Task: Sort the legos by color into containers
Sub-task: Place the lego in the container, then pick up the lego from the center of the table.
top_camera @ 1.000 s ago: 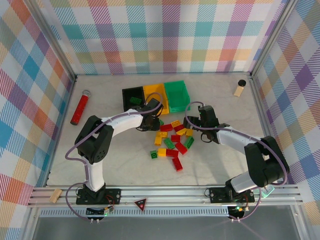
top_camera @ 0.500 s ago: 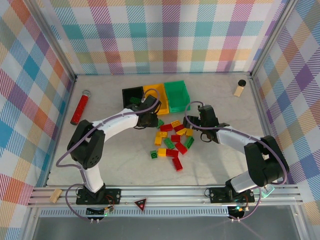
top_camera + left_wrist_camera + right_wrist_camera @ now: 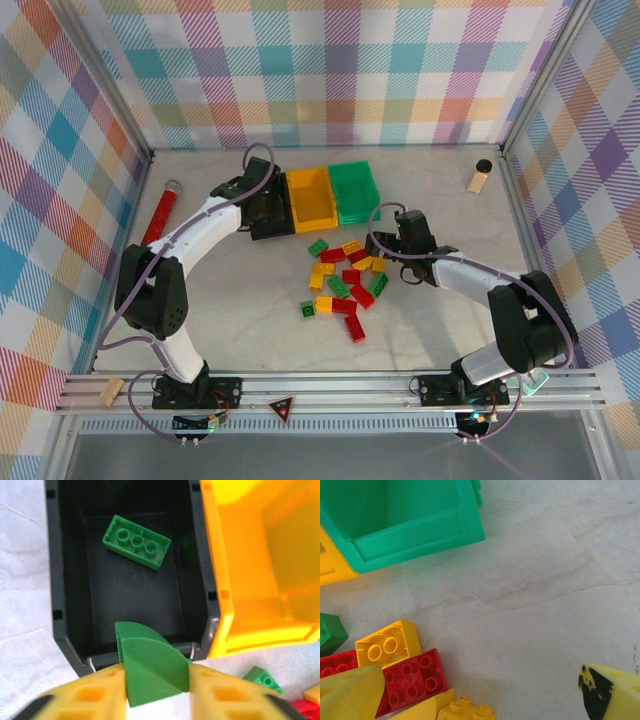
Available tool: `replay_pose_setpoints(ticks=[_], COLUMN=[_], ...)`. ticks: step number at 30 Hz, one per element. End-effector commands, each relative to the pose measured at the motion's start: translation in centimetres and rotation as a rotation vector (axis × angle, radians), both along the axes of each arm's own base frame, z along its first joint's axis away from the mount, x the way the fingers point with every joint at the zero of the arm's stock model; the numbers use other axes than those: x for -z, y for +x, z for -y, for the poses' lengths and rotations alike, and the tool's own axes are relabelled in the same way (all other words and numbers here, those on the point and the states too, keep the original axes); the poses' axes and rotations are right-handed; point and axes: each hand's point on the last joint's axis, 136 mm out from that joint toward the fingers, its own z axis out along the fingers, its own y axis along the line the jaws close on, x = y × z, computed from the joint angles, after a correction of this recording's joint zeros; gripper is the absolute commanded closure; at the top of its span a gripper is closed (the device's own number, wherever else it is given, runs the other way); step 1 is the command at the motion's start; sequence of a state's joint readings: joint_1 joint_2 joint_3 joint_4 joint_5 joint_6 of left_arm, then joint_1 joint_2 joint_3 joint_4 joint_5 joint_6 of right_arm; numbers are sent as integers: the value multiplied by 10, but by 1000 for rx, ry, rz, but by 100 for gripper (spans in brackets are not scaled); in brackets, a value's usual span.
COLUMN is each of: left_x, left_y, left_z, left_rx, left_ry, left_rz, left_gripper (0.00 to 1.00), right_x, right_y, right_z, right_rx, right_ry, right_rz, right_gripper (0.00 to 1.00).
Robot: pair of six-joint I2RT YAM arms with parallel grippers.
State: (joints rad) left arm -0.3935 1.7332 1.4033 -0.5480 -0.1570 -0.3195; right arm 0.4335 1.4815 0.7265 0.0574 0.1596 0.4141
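Your left fingers (image 3: 85,700) apparently pinch green lego (image 3: 152,667) over black bin (image 3: 56,580) rim; right fingers (image 3: 350,687) spread wide by lego pile (image 3: 412,680).

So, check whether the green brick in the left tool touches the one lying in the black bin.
Apart. Left wrist view: bare floor of the black bin separates the curved brick in the left tool from the studded brick.

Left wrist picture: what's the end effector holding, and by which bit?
A green lego, pinched at its sides by the left end effector, above the black bin.
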Motion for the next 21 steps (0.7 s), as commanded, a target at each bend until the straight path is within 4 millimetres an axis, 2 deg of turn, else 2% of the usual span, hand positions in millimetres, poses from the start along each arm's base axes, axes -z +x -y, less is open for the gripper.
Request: replay_pose_setpoints(ticks=[1,4,8,13,17,21], left_x=[-5,-1,5,8,15,25], left_y=[6,2,-9,-36,-59,-73], left_z=[2,8,9,17,32,39], left_rx=[11,27,19,58,138,183], left_ry=[-32,-62,-109,-145,-181,-219], left_rz=[-4,-20,-7,23,49,91], left_gripper=[44,39,39,39,41,41], right_x=[-8,-7,-6,-6,-3,0], right_y=[5,4,4,2,0,-5], right_z=[-9,-9,-12,-17,-21,-27], right_rx=[-18,-21,-29,-46,-60,-88], right_ry=[10,6,9,18,20,44], right_rz=[10,6,-1,-7,-16,-48], right_gripper=[1,1,1,1,0,5])
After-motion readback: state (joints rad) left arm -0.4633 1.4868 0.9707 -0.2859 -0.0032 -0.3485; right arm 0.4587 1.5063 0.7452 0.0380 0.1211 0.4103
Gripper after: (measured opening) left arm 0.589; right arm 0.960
